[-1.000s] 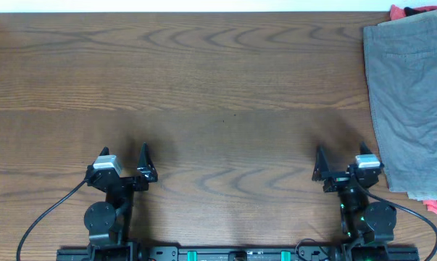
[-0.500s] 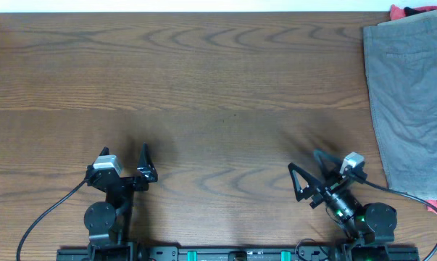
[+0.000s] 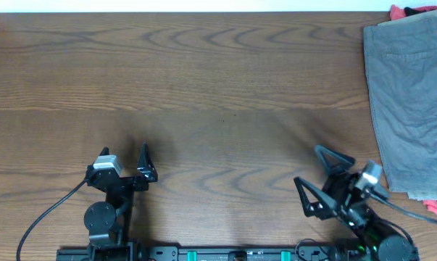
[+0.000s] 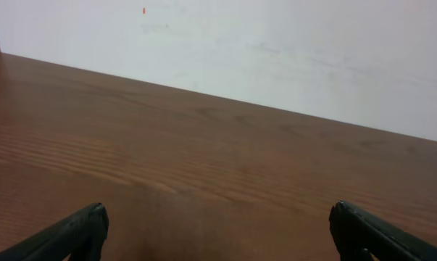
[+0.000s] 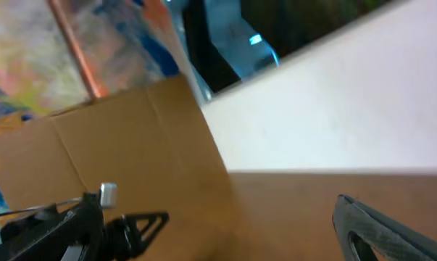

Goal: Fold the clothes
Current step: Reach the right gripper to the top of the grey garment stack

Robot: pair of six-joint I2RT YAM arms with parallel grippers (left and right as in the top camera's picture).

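The blue-grey denim cloth lies flat at the far right edge of the brown wooden table (image 3: 218, 87), with red cloth (image 3: 406, 11) peeking out at its top. The right gripper (image 3: 307, 164) has its fingers spread wide and sits near the denim cloth's lower left corner, not touching it. The left gripper (image 3: 124, 149), likewise spread, is well apart from the denim cloth, over on the left.

Left claw (image 3: 124, 154) spread, facing forward; right claw (image 3: 307, 165) spread wide, angled left.
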